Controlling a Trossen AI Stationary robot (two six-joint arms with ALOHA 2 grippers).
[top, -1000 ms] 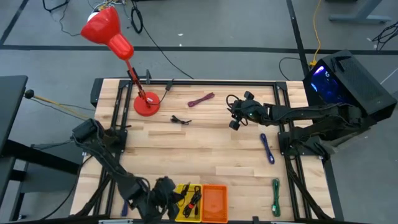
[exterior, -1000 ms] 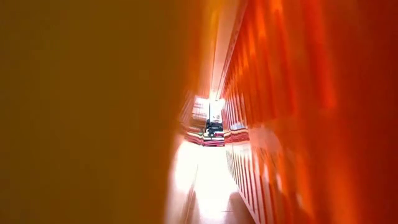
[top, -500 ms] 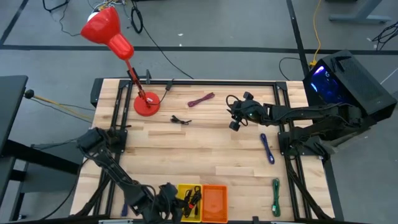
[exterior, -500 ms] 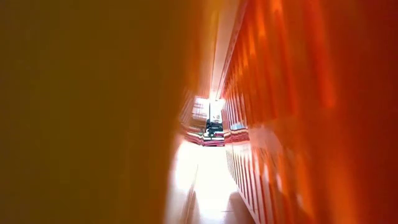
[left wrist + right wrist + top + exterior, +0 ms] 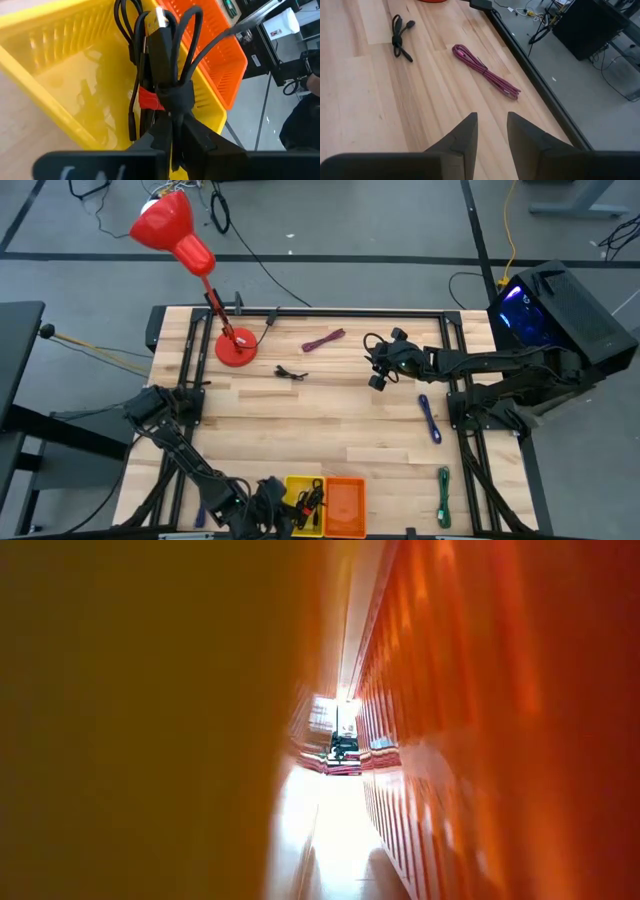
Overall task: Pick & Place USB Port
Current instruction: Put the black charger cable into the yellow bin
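Wooden tabletop (image 5: 320, 415) fills most of the high view, with a red lamp (image 5: 190, 250) standing at its far left corner and two bins side by side at the near edge: a yellow bin (image 5: 296, 485) and an orange bin (image 5: 346, 505). The left arm reaches along the near edge so that the left tool (image 5: 172, 137) sits right at the yellow bin, while the right arm stretches in from the far right side and its right tool (image 5: 492, 131) hangs over bare wood, its two fingers a little apart and holding nothing. In the left wrist view the left tool's fingers are clamped on a bundled black cable (image 5: 162, 65), tied at its middle with a black strap, the metal plug end pointing away from the tool. The bundle's long axis runs straight out from the fingers and it hangs inside the yellow bin, touching or nearly touching the wall shared with the orange bin. So the cable lies directly ahead of the left tool and above the bin floor; letting go looks like the step in hand. Other cables lie on the wood: a purple cable (image 5: 485, 70) and a small black cable (image 5: 399, 32) near the right tool, a blue cable (image 5: 430, 418) and a green cable (image 5: 444, 495) on the right side.
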